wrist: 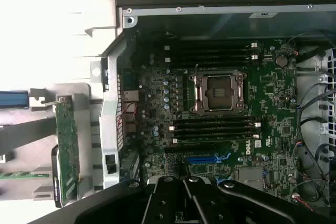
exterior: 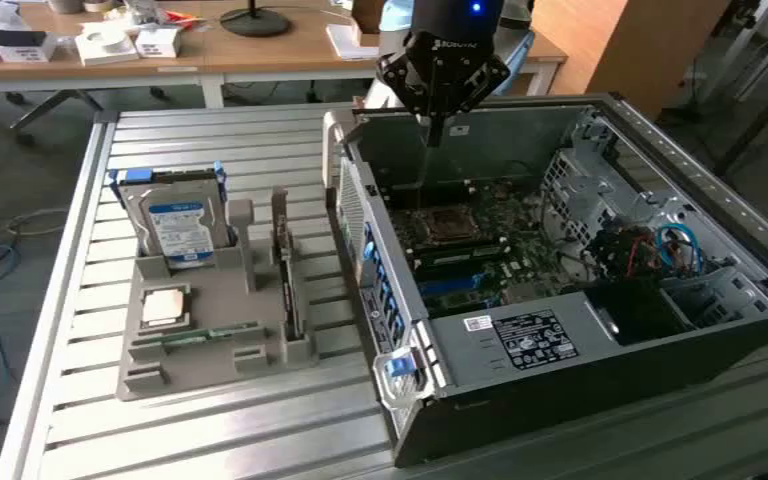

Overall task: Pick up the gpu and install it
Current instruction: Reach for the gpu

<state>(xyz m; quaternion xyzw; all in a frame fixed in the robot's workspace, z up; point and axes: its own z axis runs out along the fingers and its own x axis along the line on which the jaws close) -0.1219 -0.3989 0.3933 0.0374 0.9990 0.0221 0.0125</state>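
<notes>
gripper (exterior: 428,138) (wrist: 184,183): clenched on nothing, fingers together, hanging over the open computer case (exterior: 584,345) above its motherboard (wrist: 220,129) | gpu (exterior: 285,270) (wrist: 67,145): on edge in the grey holder (exterior: 224,295) on the table (exterior: 224,430), at the exterior view's left of the case, near the hard drive (exterior: 177,225), well apart from the gripper

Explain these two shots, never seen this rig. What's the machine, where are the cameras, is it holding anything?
It is one robot arm with a grasping tool. The exterior view is taken from off the arm: the tool hangs over the open computer case, shut and holding nothing. The wrist view looks from the arm onto the motherboard inside. On the slatted table a grey holder carries parts: the gpu stands on edge in it, near a hard drive.
</notes>
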